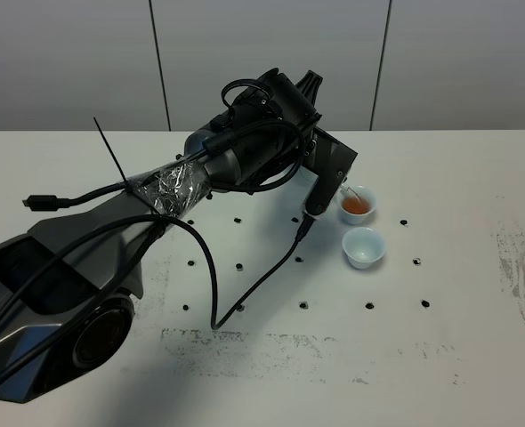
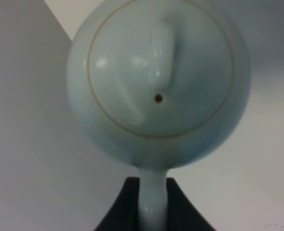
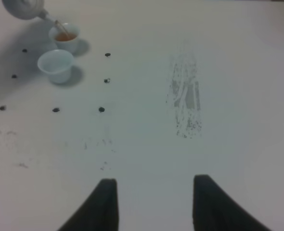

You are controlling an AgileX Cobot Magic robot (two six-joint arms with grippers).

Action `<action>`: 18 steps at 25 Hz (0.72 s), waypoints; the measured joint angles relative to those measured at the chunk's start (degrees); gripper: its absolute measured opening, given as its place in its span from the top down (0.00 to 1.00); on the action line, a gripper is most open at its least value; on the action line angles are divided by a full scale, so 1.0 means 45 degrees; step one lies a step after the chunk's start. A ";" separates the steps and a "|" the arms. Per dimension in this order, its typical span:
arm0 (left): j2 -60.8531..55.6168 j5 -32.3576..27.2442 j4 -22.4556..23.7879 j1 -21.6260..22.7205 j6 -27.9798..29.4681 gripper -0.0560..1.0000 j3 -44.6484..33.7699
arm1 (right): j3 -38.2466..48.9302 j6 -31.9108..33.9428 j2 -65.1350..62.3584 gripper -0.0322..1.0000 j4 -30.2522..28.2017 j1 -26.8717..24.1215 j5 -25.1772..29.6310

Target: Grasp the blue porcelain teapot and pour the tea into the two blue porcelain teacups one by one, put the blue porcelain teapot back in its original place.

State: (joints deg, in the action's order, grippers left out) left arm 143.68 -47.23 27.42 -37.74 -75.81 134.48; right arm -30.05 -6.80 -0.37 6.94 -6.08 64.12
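The blue porcelain teapot [image 2: 159, 77] fills the left wrist view, seen lid-on, its knob and vent hole showing. My left gripper [image 2: 151, 202] is shut on its loop handle. In the high view the left arm [image 1: 245, 156] reaches across the middle and hides most of the pot. The right wrist view shows the teapot [image 3: 24, 8] tilted, a thin stream of tea running from its spout into the far teacup [image 3: 65, 36] [image 1: 358, 205], which holds amber tea. The near teacup [image 3: 55, 65] [image 1: 364, 247] stands beside it, whitish inside. My right gripper [image 3: 154, 202] hovers open above bare table, well away from the cups.
A black cable [image 1: 245, 285] from the left arm loops down over the white table to the left of the cups. Small dark holes dot the tabletop around them. A scuffed grey patch [image 1: 520, 267] [image 3: 185, 101] marks the table's right side.
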 joint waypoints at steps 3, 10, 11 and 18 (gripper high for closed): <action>0.0000 0.0005 0.0005 0.0000 0.0000 0.91 0.0000 | 0.0000 0.0000 0.0000 0.63 0.0000 0.0000 0.0000; 0.0000 0.0021 0.0005 0.0000 0.0168 0.91 0.0000 | 0.0000 0.0000 0.0000 0.63 0.0000 0.0000 0.0000; 0.0000 0.0021 0.0005 0.0000 0.0235 0.91 0.0000 | 0.0000 0.0000 0.0000 0.63 0.0000 0.0000 0.0000; 0.0000 0.0021 -0.0056 0.0000 0.0311 0.91 0.0000 | 0.0000 0.0000 0.0000 0.63 0.0000 0.0000 0.0000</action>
State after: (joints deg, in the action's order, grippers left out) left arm 143.68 -47.14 27.17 -37.74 -74.41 134.48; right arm -30.05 -6.80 -0.37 6.94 -6.08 64.12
